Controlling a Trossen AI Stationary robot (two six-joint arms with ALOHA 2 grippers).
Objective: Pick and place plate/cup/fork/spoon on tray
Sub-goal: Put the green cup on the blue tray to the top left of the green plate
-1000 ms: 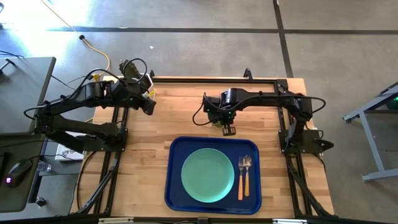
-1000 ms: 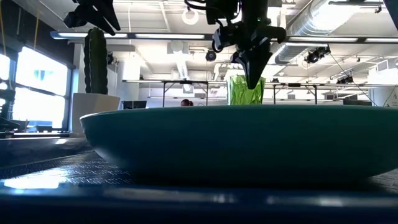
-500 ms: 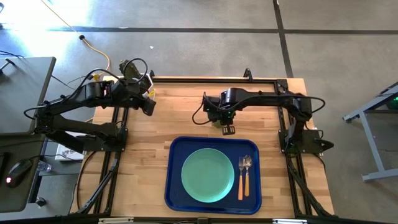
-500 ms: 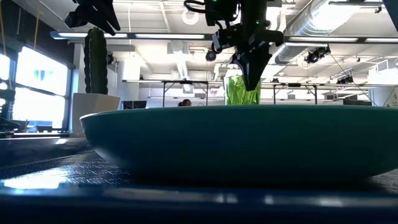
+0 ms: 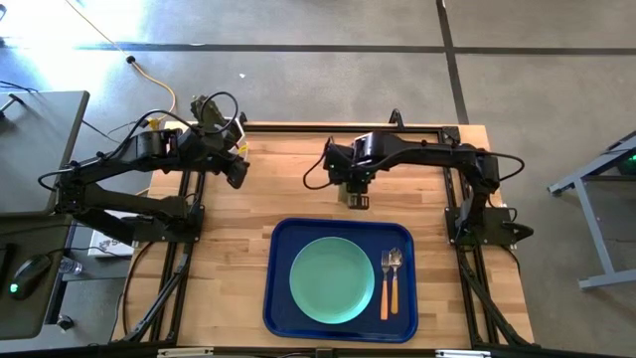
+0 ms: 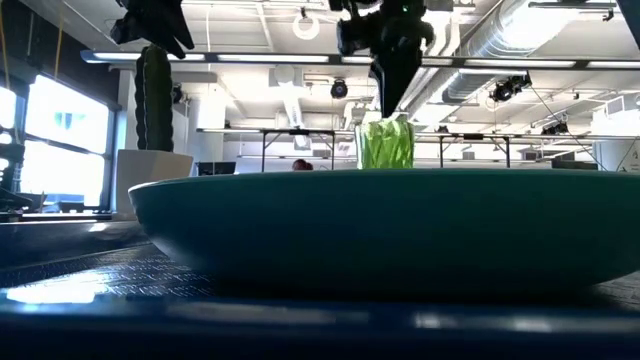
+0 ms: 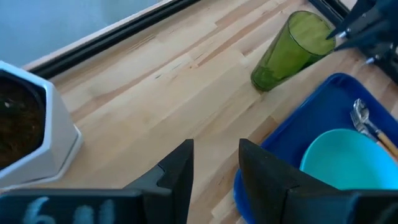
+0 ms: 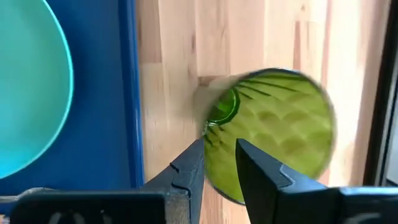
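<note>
One cup (image 6: 385,145) stands upright on the bench (image 5: 298,189), just above the tray (image 5: 281,298) at centre frame. The right hand (image 5: 356,196), slightly parted, has moved left and risen above its rim, holding nothing. One plate (image 5: 332,280), fork (image 5: 387,283) and spoon (image 5: 396,278) lie on the tray, handles pointing down-frame. The left hand (image 5: 237,169) hangs upper left, fingers apart, empty.

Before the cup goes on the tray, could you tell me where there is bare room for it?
The tray has bare blue strips along its far rim and its left rim beside the plate. Its right side is crowded by the fork and spoon. The cup stands on wood beyond the tray, under the right hand.
</note>
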